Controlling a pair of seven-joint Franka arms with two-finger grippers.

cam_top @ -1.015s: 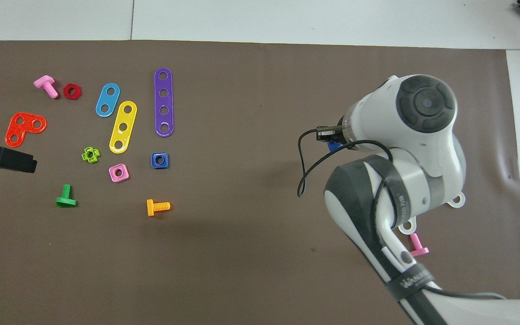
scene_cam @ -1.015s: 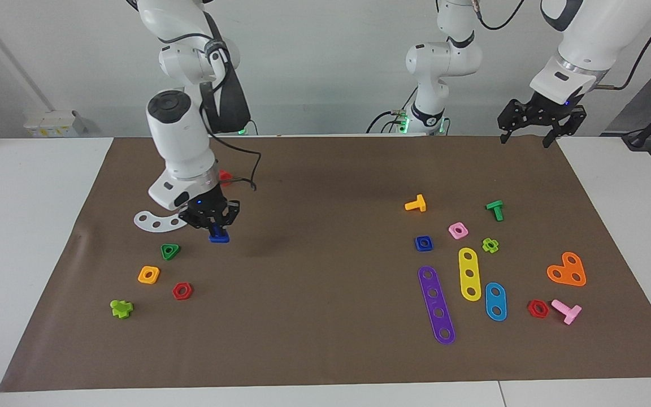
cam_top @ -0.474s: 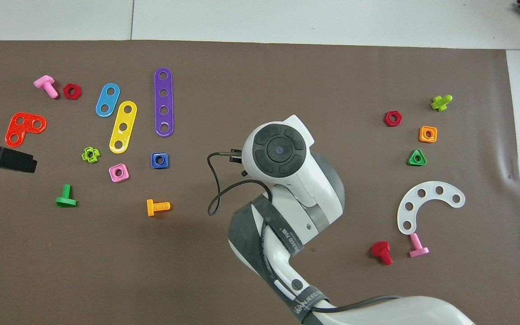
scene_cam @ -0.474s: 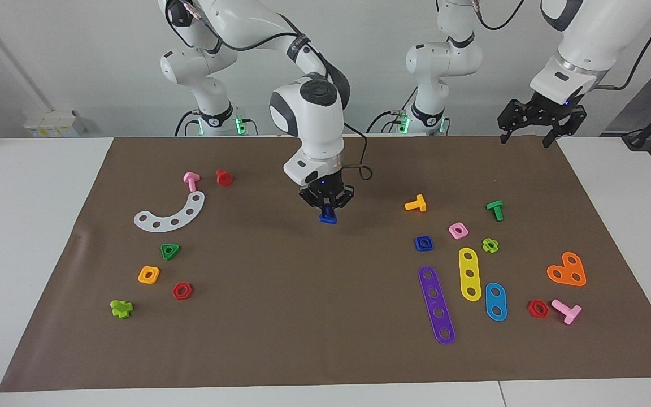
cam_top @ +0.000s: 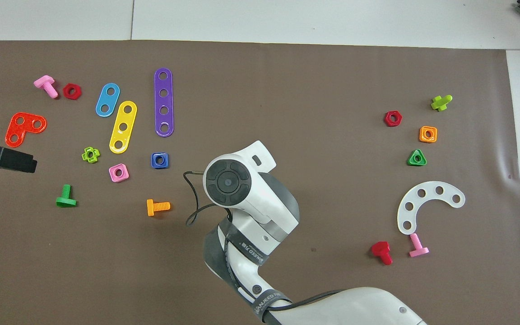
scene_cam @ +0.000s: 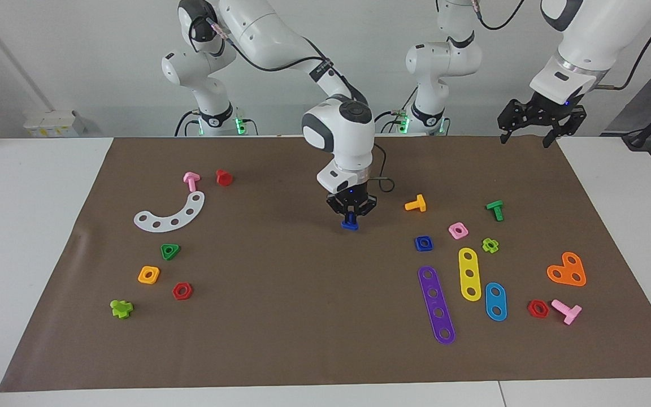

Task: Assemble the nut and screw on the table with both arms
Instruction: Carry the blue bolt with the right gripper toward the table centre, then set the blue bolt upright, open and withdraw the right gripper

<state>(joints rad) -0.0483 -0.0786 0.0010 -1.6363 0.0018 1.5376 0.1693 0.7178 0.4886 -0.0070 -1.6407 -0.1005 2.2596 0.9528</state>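
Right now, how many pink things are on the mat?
3: a pink screw beside the red hex nut, a pink square nut beside the blue nut, a pink screw by the white arc.

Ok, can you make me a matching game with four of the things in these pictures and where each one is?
Things:
1. blue screw
2. blue nut
3. green triangle nut
4. left end effector

Places:
A. on the mat, beside the pink nut
B. up in the air, open, over the mat's edge at the left arm's end
C. held in the shut right end effector, over the middle of the mat
D. on the mat, beside the orange nut

Pairs: 1-C, 2-A, 3-D, 4-B
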